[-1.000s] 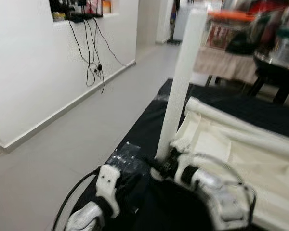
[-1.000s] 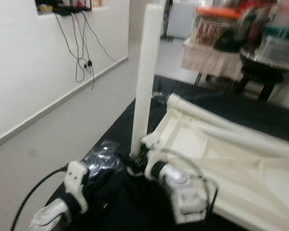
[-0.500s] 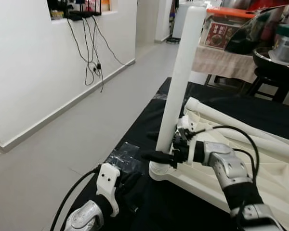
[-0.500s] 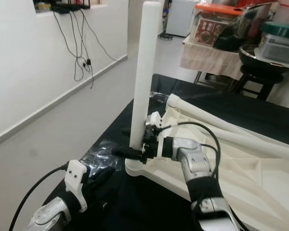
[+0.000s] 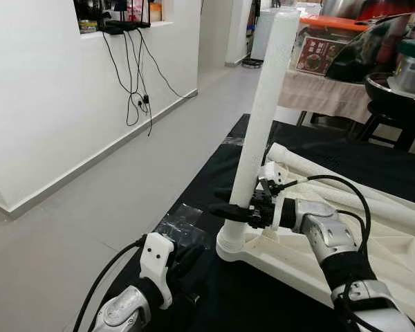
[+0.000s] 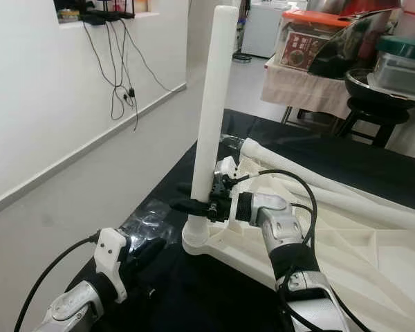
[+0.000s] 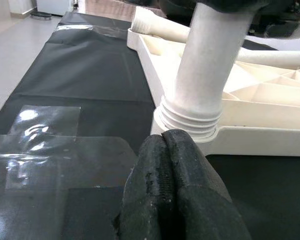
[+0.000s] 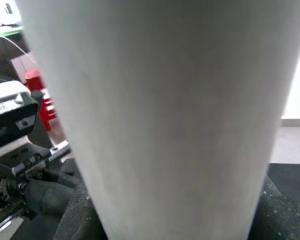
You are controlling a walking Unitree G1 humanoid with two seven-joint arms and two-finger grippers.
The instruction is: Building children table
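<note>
The right gripper [image 5: 229,209] reaches in from the right, silver forearm bent at the elbow and running level toward the tall white plastic table leg [image 5: 261,124]; its black jaws are clenched around the leg low down, just above the ribbed collar; the leg stands upright in the corner socket of the cream plastic tabletop [image 6: 346,238], which lies upside down on the black-covered work table [image 5: 207,187]; the left gripper [image 5: 183,259] sits low on the near side, wrist angled up toward the leg's base, jaws pressed together on nothing.

The left wrist view brings the base up close: threaded rings on the leg [image 7: 197,95] meeting the socket rim, the tabletop's ribbed underside [image 7: 250,85] behind, the closed black fingers [image 7: 172,185] just short of the socket, and clear tape patches [image 7: 40,145] shining on the cover; the right wrist view shows the leg's white wall [image 8: 160,115] pressed right up to the lens; the head views take in a white wall with dangling black cables [image 5: 135,76] and a cluttered bench [image 5: 325,76] behind.
</note>
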